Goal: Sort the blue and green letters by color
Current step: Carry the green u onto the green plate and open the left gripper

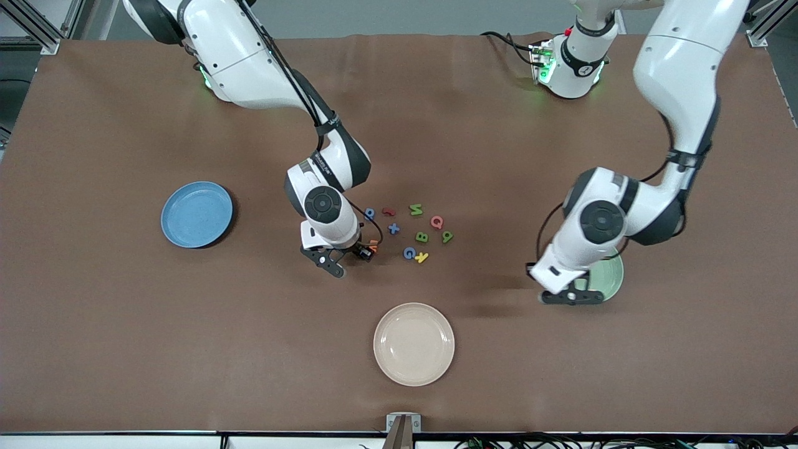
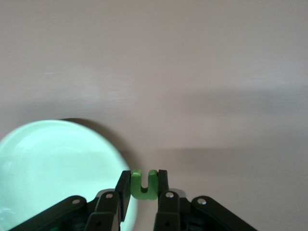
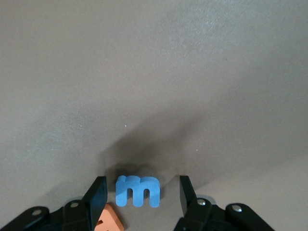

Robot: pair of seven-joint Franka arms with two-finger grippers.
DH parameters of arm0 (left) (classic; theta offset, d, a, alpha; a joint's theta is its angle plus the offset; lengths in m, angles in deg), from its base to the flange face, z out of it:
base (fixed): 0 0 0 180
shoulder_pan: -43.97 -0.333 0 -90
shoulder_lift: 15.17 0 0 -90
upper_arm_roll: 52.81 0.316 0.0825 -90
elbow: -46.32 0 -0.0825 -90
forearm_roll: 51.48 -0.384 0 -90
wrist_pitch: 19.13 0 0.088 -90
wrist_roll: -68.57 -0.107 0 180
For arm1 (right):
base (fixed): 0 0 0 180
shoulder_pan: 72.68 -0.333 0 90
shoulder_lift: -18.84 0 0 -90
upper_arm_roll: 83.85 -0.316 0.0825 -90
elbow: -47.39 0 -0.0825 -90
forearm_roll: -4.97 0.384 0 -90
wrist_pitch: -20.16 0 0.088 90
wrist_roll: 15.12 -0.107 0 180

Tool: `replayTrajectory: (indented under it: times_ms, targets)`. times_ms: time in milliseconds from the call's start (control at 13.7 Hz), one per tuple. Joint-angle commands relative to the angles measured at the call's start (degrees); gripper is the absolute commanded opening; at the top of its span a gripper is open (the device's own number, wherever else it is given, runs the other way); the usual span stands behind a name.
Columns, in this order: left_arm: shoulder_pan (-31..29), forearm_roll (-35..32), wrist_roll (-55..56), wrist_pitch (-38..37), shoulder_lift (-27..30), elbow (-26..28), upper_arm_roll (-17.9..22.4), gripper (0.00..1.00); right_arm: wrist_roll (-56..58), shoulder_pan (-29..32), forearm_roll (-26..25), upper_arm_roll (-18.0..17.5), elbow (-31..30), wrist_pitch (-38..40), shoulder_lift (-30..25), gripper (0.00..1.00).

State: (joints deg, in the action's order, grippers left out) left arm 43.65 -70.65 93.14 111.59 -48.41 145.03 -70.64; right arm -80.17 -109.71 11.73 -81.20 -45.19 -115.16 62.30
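Observation:
My left gripper (image 1: 572,295) is shut on a green u (image 2: 144,184) and holds it over the rim of the pale green plate (image 1: 614,274), which also shows in the left wrist view (image 2: 48,168). My right gripper (image 1: 346,254) is open and low over the table, its fingers either side of a blue m (image 3: 137,190) that lies flat. The m is hidden in the front view. Still on the table are blue Q (image 1: 370,214), blue x (image 1: 393,229), blue G (image 1: 409,252), green M (image 1: 416,209), green B (image 1: 422,237) and green q (image 1: 447,236).
An orange letter (image 3: 109,220) lies right beside one finger of my right gripper. Red letters (image 1: 437,221) and a yellow one (image 1: 422,257) lie among the cluster. A blue plate (image 1: 197,214) sits toward the right arm's end; a beige plate (image 1: 414,343) is nearest the front camera.

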Motion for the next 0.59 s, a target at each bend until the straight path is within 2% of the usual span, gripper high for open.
replayTrajectory:
  times_ms: [0, 220, 439, 512]
  targets:
    - [-3.88, -1.13, -3.28, 0.24, 0.72, 2.63, -0.71, 0.00, -0.51, -0.59, 1.06, 0.52, 1.35, -0.12, 1.02, 0.69]
    - [-8.54, -1.13, -7.51, 0.32, 0.02, 3.94, -0.71, 0.01, -0.42, -1.03, 0.97, 0.52, 1.35, -0.03, 1.02, 0.68]
    - [-11.19, -1.13, -9.71, 0.41, 0.10, 6.23, -0.71, 0.04, -0.33, -1.03, 1.06, 0.52, 1.35, 0.06, 1.02, 0.48]
    - [-11.45, -1.13, -9.80, 0.41, 0.10, 6.76, -0.71, 0.16, -0.25, -1.03, 1.06, 0.52, 1.35, 0.06, 1.02, 0.41]
